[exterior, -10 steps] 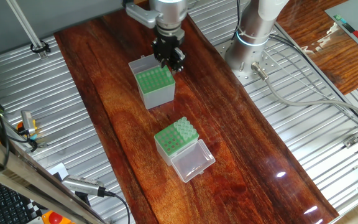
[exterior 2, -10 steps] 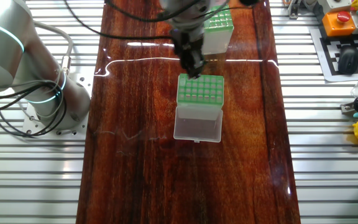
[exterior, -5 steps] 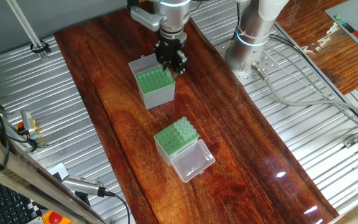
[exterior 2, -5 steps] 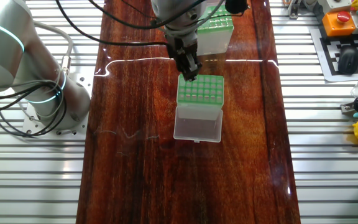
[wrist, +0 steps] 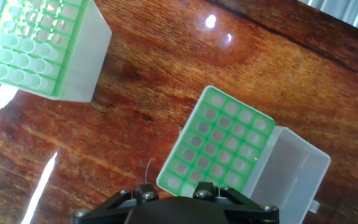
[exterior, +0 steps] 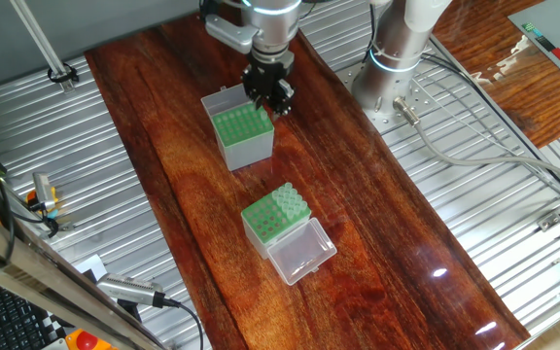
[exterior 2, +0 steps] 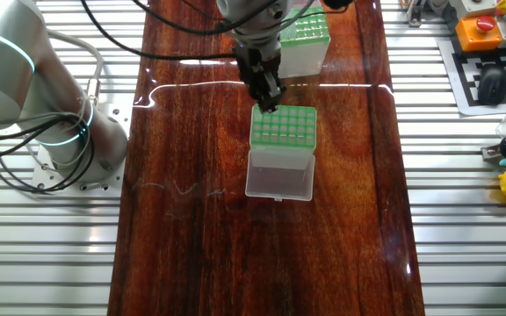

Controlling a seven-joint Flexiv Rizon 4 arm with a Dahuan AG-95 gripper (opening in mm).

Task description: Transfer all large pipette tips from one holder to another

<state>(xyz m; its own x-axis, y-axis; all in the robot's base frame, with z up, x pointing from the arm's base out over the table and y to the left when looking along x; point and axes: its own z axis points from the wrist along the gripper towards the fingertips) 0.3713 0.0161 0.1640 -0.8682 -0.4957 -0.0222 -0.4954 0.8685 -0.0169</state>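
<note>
In the hand view, at ten o'clock, the taller grey-sided holder [wrist: 73, 59] carries large pipette tips [wrist: 23, 62] in the rows along its lower edge. Wooden table [wrist: 142, 87] between. At four o'clock sits the lidded box [wrist: 219, 143], its holes showing open and its clear lid [wrist: 291, 177] swung out. The gripper [exterior: 269, 99] hovers at that box's edge; its jaws are partly apart.
</note>
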